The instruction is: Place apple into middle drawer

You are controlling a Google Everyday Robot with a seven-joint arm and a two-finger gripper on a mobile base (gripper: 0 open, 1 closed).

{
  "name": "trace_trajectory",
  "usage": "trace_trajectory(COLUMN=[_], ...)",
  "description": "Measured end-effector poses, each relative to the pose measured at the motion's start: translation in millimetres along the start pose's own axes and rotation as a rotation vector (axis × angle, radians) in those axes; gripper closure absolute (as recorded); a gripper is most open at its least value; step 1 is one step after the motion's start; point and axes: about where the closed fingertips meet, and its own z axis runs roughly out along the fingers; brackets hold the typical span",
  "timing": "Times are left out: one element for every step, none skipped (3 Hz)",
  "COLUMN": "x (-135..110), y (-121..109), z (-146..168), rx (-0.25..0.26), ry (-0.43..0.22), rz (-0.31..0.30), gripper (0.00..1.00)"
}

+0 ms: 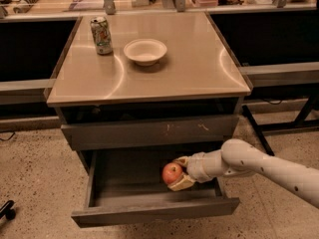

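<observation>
The red apple is held between the pale fingers of my gripper, just above the flat grey floor of the open middle drawer. My white arm reaches in from the lower right. The gripper is shut on the apple, over the drawer's right-of-centre part. The drawer is pulled well out below a closed grey drawer front with pale scratch marks.
On the tan cabinet top stand a white bowl and a green-and-white drink can. Dark shelving flanks the cabinet on both sides. The floor is speckled; a black caster shows at the lower left.
</observation>
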Motion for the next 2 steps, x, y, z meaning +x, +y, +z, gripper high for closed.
trace_trajectory(x=[17,40], y=[2,-3], z=[10,22], rx=[0.005,0.032], ry=[0.025,0.032], rz=[-0.031,-0.076], gripper=[1.0,1.0])
